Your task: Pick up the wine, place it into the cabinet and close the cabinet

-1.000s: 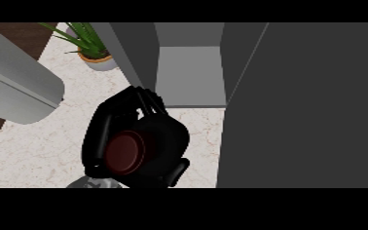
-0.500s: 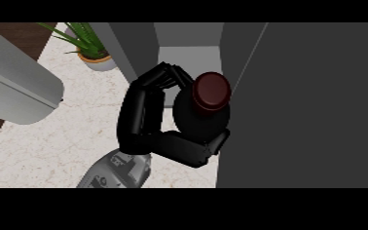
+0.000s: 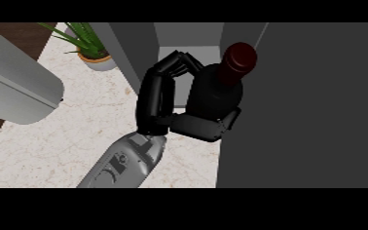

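The wine bottle (image 3: 218,93) is dark with a dark red cap and stands nearly upright, its top pointing towards me. My left hand (image 3: 159,100) is shut on it, fingers curled round its left and far side, thumb (image 3: 203,126) under its near side. Hand and bottle are just in front of the open grey cabinet (image 3: 188,57), whose pale inside shows behind the bottle. The cabinet's dark door (image 3: 302,107) stands open at the right, right beside the bottle. The lower part of the bottle is hidden by the hand. My right hand does not show.
A potted green plant (image 3: 90,51) stands on the pale marbled counter (image 3: 79,131) at the back left. A large grey rounded shape (image 3: 25,92) fills the left edge. Bare counter lies left of my left forearm (image 3: 126,163).
My left hand has moved right and forward with the bottle, from over the counter to the cabinet opening. The bottle has tipped to nearly upright.
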You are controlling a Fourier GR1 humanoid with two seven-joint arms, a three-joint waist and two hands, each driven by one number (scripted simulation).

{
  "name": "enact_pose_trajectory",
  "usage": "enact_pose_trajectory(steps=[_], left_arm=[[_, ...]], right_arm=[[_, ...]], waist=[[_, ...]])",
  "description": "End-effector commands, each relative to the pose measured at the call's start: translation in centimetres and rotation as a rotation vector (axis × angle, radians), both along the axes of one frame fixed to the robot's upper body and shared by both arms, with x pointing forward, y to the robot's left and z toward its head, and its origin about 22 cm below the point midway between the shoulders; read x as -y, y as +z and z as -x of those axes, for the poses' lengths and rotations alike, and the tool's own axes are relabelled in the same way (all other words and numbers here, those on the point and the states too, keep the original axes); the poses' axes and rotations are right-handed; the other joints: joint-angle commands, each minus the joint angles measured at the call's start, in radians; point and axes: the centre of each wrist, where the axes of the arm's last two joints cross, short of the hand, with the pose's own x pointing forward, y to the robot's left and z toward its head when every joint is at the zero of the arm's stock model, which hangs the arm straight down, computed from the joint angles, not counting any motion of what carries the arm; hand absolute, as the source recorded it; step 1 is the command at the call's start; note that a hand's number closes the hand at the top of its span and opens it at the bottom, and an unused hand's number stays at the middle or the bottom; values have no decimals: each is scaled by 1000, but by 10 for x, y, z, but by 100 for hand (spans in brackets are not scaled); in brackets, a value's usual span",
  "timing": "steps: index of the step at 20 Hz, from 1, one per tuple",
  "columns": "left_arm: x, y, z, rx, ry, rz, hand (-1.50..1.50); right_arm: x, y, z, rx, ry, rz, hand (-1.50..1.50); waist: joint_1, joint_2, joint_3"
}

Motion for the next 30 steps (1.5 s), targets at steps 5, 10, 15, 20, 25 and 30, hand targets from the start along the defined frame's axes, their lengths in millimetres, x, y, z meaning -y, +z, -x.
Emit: enact_pose_trajectory(steps=[5,10,15,20,25,30], left_arm=[[12,-20,6,-44,21,58,150],[-1,-35,-12,-27,67,86,150],[1,-44,-22,-19,83,33,150],[-5,-64,-27,-19,104,-49,150],[-16,-90,-47,-26,131,-75,150],[-17,-95,-45,-3,174,-64,150]], right_arm=[[10,10,21,47,46,-26,-150],[0,8,26,38,42,-22,-150],[-4,17,39,46,35,-20,-150],[7,11,28,53,29,-23,-150],[2,12,31,57,25,-32,-150],[7,8,9,37,29,-29,-150]], waist=[[-4,0,0],[-1,0,0],[-2,-1,0],[2,-1,0],[-6,2,0],[1,2,0]])
